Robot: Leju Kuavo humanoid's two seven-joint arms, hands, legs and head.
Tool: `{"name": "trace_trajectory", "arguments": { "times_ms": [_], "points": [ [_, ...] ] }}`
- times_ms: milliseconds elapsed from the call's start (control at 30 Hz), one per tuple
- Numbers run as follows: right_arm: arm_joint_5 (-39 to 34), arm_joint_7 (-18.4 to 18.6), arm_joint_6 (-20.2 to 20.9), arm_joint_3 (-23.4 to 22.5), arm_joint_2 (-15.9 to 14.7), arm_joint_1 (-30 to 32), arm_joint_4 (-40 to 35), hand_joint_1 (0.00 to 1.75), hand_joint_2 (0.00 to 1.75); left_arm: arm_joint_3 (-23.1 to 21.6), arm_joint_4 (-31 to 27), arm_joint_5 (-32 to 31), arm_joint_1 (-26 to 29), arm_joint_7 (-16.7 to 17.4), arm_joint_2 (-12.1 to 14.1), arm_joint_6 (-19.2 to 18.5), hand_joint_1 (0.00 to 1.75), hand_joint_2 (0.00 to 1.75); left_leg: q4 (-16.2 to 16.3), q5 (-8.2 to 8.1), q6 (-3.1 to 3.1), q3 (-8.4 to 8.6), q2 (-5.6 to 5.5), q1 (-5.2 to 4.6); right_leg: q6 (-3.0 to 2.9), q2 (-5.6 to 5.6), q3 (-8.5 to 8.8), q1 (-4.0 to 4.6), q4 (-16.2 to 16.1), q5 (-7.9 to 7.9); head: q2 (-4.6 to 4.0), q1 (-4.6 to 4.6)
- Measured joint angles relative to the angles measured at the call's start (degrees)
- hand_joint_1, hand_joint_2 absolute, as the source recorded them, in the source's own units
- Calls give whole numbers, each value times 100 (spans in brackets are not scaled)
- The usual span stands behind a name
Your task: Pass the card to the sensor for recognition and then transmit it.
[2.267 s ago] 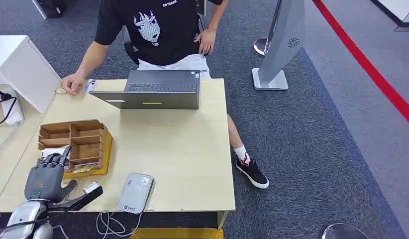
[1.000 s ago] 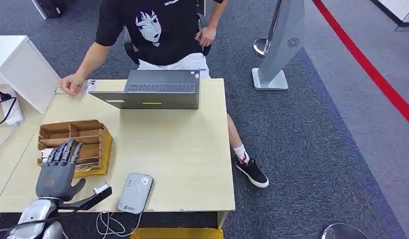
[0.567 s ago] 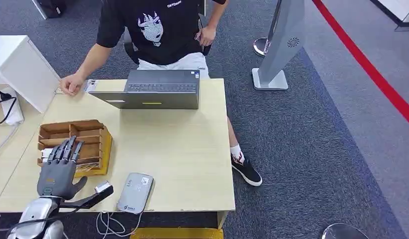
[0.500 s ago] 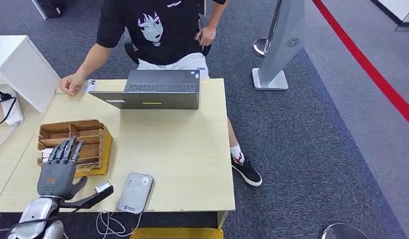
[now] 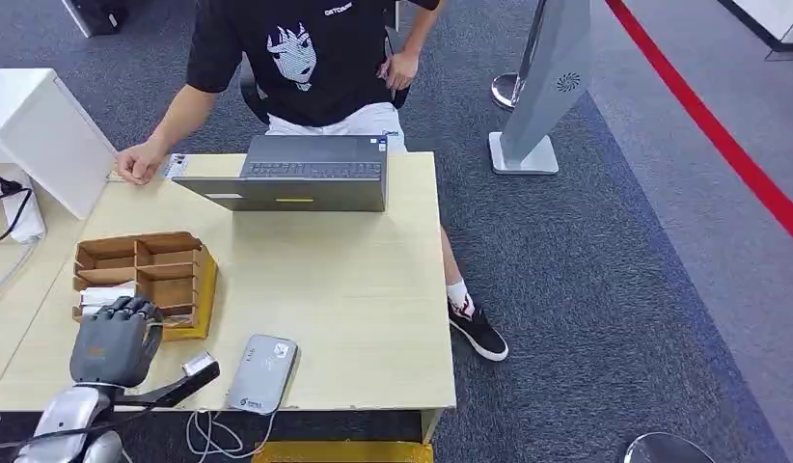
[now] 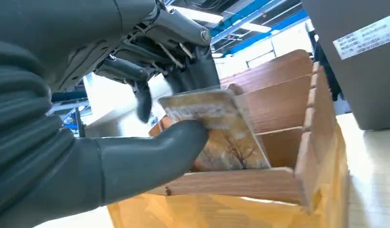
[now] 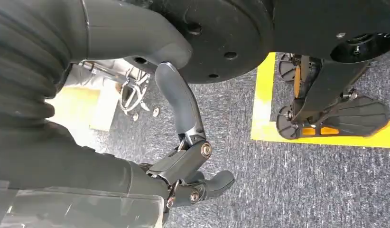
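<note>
Since 0.5 s ago the left hand [image 5: 111, 342] has curled its fingers [image 6: 138, 97], which then lay straight over the wooden organizer [image 5: 185, 280]; they now bend down onto its near compartment. Thumb [image 6: 150, 156] and fingers pinch the card [image 6: 219, 128], a picture card showing a tree, which sits partly inside that near compartment, tilted against the divider. That hand hovers at the table's [image 5: 354, 289] near left corner, palm down, wrist at the edge. Just beside it lies the grey card sensor [image 5: 262, 373], close to the front edge, with bare tabletop between it and the laptop [image 5: 296, 178] at the far edge. A person [image 5: 296, 58] sits behind the laptop, 1 hand on the table's far left corner. The right hand [image 7: 183, 166] hangs over the carpet, fingers loosely curled on nothing.
</note>
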Motion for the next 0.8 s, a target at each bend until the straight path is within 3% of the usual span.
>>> {"name": "trace_trajectory", "arguments": {
  "times_ms": [267, 467, 800],
  "points": [
    [11, 26, -9, 4, 0, -1, 0, 0, 175, 0, -50, -20, 63, 0, 42, 44, 175, 175, 0, 0, 0, 0, 0, 0, 0, -1, 0, 0, 0, 0, 0, 2],
    [74, -7, -136, 37, 0, -2, 0, 0, 175, 0, -304, -190, 108, 66, 81, 536, 175, 175, 0, 0, 0, 0, -1, 1, 0, -2, -1, 1, 0, 0, 0, 2],
    [81, -28, -197, 140, 0, -4, 0, 0, 175, 2, -850, -166, -37, 114, 295, 522, 175, 175, 0, 0, 0, 0, -3, 1, -1, -6, 0, 0, 0, 0, 0, 2]
  ]
}}
